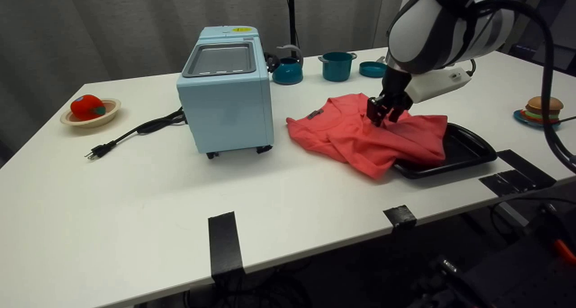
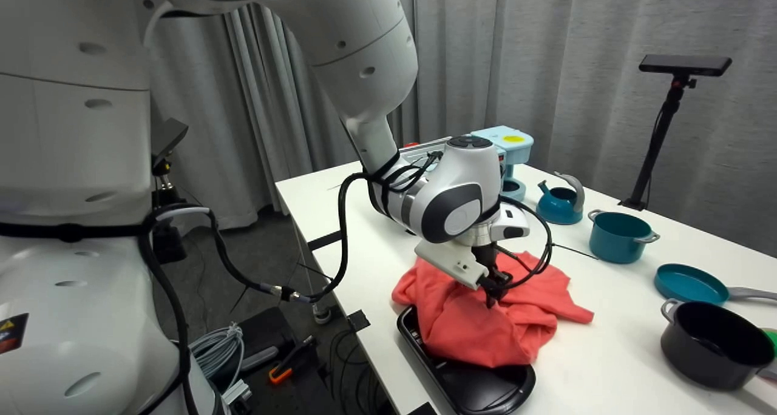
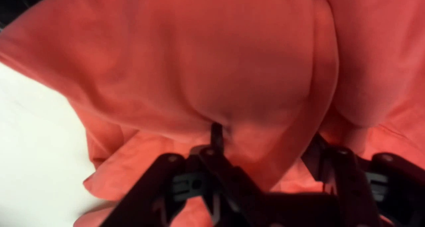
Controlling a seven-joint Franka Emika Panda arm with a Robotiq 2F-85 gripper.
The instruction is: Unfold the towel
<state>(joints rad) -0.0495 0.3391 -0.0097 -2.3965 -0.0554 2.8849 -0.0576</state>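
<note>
- Towel (image 1: pixel 360 139): red, wrinkled, heaped partly in the pan (image 1: pixel 463 148) and partly on the table (image 1: pixel 297 204) beside the pan; a dark label (image 1: pixel 315 114) shows on the end away from the pan.
- Gripper (image 3: pixel 267 134): near the pan, down among the towel's folds. Its jaws stand parted, with towel between the fingers (image 3: pixel 217 139); I cannot tell whether both touch it.
- Pan: black, partly covered by the towel in both exterior views.
- Oven (image 1: pixel 229 114): light blue, left of the pan in an exterior view, with part of the towel between.
- Bowl (image 1: pixel 100 121): farther left of the pan in that view, holding a red item (image 1: pixel 85 106).
- Kettle (image 1: pixel 288 73): behind the pan and to its left in that view.
- Teal pot (image 1: pixel 337 68): likewise, but nearer to the pan than the kettle.
- Burger (image 1: pixel 537 104): on a plate (image 1: pixel 524 118), right of the pan in that view.
- Tape (image 1: pixel 517 179): black, just right of the pan in that view.
- Black pot (image 2: pixel 704 348): well right of the pan in an exterior view.
</note>
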